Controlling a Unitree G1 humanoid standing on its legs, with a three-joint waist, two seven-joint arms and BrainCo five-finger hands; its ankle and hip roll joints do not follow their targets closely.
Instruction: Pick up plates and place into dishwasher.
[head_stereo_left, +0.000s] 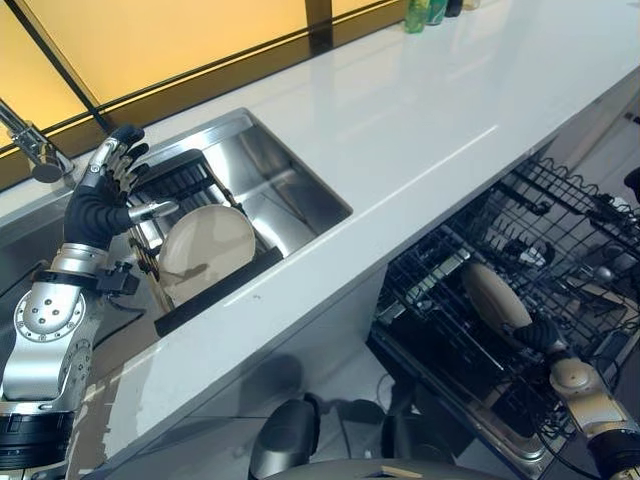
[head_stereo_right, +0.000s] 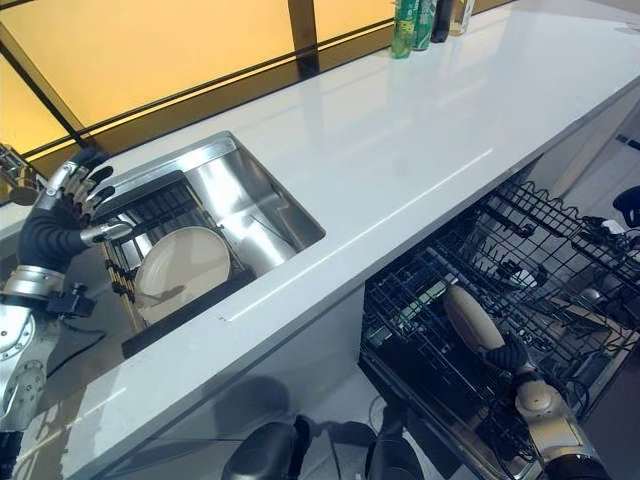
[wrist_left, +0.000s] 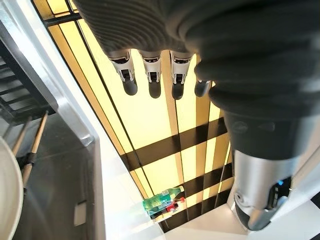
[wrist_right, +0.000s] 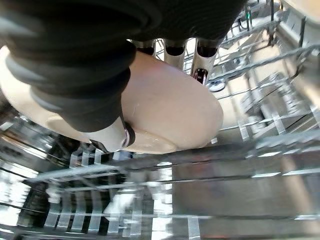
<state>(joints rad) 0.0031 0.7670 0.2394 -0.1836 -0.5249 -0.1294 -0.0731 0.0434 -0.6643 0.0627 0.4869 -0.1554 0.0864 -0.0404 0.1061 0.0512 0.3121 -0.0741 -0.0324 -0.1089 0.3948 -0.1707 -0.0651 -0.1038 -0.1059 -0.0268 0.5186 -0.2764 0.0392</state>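
Counter (head_stereo_left: 420, 130) spans the frame; at lower right, the dishwasher rack (head_stereo_left: 560, 250) is open. There the right hand (wrist_right: 120, 132) pinches a plate (wrist_right: 170, 110); clipped on wires, it could slip. Left hand (head_stereo_left: 118, 160) hovers spread above the sink plate (head_stereo_left: 205, 245), upper left.

- A kitchen, seen from above.
- A long white counter (head_stereo_left: 420, 130) carries a steel sink (head_stereo_left: 270, 170) sunk into it near its left end.
- A faucet (head_stereo_left: 30, 145) stands beside the sink.
- A black dish rack (head_stereo_left: 200, 290) sits in the basin.
- Below the counter's front edge, an open dishwasher (head_stereo_left: 500, 300) shows its wire racks.
- Bottles (head_stereo_right: 420, 20) stand at the counter's far edge.
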